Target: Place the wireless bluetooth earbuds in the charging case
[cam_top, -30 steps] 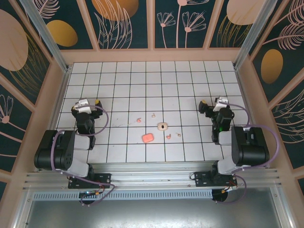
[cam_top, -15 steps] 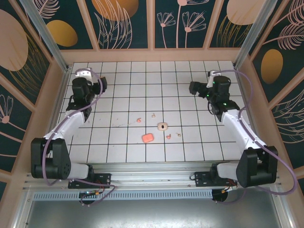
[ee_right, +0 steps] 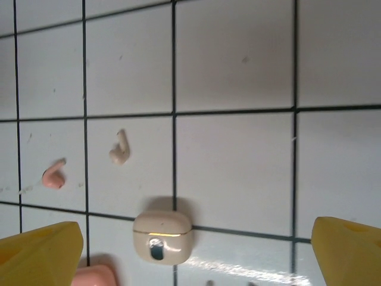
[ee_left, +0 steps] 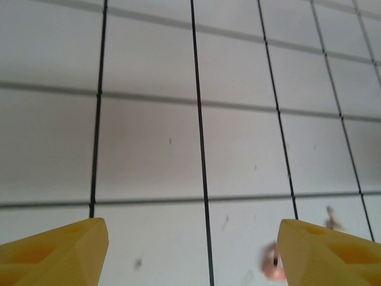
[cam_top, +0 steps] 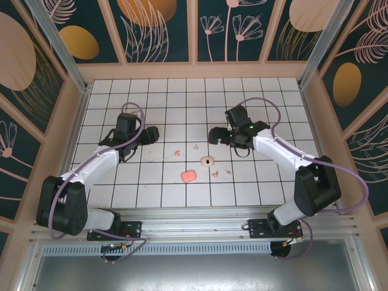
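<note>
Both arms stretched forward; left tool [cam_top: 150, 134], right tool [cam_top: 213, 134] jaws apart.

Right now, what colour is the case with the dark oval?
Cream; the case shows best in the right wrist view.

A robot test cell in a lab: aluminium rails [cam_top: 200, 227], white gridded tabletop [cam_top: 194, 97], leaf-printed wall panels [cam_top: 233, 30].

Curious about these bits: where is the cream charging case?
Top view: the cream charging case sits mid-table, just right of the coral case, near the whitish earbud.
</note>
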### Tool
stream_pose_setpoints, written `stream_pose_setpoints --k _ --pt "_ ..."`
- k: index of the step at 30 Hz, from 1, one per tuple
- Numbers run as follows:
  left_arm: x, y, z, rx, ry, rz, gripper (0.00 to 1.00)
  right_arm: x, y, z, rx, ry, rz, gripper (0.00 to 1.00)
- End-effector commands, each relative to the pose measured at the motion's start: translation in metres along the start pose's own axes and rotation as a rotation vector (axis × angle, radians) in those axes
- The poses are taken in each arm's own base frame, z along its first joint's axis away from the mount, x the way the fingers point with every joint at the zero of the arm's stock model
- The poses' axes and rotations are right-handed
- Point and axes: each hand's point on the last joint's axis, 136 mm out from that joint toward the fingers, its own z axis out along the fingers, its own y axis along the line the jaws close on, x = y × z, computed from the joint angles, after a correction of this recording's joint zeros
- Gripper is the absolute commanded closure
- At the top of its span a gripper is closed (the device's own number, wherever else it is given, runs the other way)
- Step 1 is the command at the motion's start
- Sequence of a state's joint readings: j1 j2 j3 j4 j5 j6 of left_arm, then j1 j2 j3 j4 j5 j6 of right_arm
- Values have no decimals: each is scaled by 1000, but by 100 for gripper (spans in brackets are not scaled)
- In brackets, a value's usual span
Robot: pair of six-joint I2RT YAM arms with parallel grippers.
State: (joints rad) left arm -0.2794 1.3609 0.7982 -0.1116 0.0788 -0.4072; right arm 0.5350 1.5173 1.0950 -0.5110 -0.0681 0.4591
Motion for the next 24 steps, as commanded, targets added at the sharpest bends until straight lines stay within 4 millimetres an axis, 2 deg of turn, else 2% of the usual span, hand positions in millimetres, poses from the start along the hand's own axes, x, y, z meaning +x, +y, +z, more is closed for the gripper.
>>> stream_pose_setpoints --k 1,5,12,24 --pt "36 4 -1 -16 109 -49 25 11 18 7 -6 61 37 1" --pt "52 8 -4 -34 148 -59 23 26 29 24 -13 155 40 5" --pt "62 12 -8 -43 164 -73 22 44 42 38 24 261 12 9" --pt "67 8 -7 -12 177 -93 21 60 40 54 98 344 -38 23"
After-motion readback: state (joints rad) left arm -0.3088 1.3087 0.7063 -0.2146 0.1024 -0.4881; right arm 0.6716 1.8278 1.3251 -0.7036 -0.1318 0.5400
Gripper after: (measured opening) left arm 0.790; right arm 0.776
